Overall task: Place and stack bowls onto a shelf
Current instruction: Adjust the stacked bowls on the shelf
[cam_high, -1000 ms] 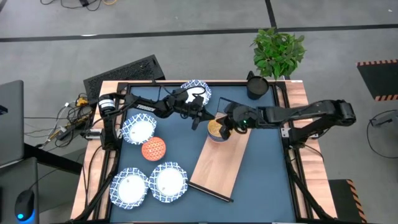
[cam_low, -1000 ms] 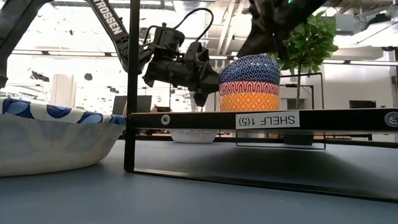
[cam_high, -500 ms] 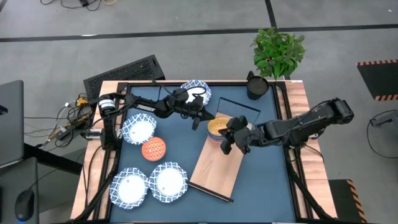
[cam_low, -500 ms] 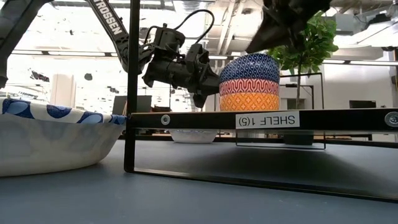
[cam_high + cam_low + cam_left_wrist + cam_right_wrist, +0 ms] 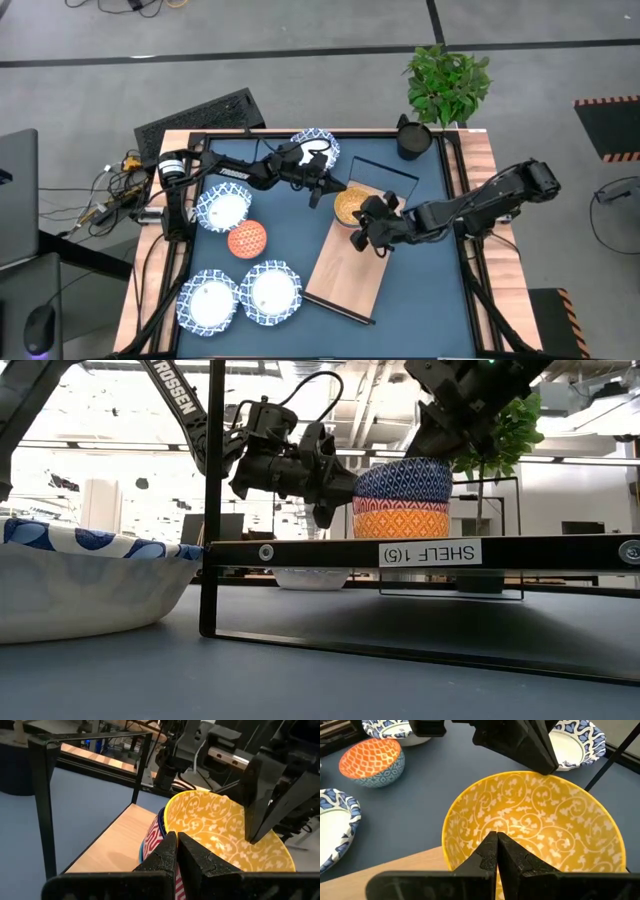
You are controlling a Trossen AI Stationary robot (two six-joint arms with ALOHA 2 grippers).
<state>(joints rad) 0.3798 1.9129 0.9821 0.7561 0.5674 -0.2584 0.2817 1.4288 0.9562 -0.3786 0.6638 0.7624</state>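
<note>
A stack of small bowls [image 5: 348,205] stands on the far end of the light-wood shelf [image 5: 355,270]. Its top bowl [image 5: 405,480] is blue-patterned outside and yellow inside; red and orange patterned bands show below it. My left gripper [image 5: 322,192] is shut at the top bowl's left side. My right gripper [image 5: 362,225] is shut over its near-right rim. An orange-red bowl [image 5: 247,240] and several white blue-rimmed bowls [image 5: 222,208] rest on the table mat. My left gripper [image 5: 176,840] has its shut fingertips against the top bowl's rim [image 5: 166,822] on the left side, coming level from the table's left. My right gripper [image 5: 496,840] rests its shut fingertips on the top bowl's near-right rim [image 5: 457,862], slanting down from above. The bowl sits nested in the stack.
A white blue-rimmed bowl [image 5: 315,148] sits at the far edge behind the left gripper, two more [image 5: 240,297] near the left corner. A dark pot [image 5: 413,138] and a plant [image 5: 448,85] stand at the far right. The shelf's near half [image 5: 345,285] is bare board.
My right gripper drew back from over the stack toward the near edge, rose, then came down onto the top bowl's rim. The blue bowl now sits lower, nested deeper in the stack.
</note>
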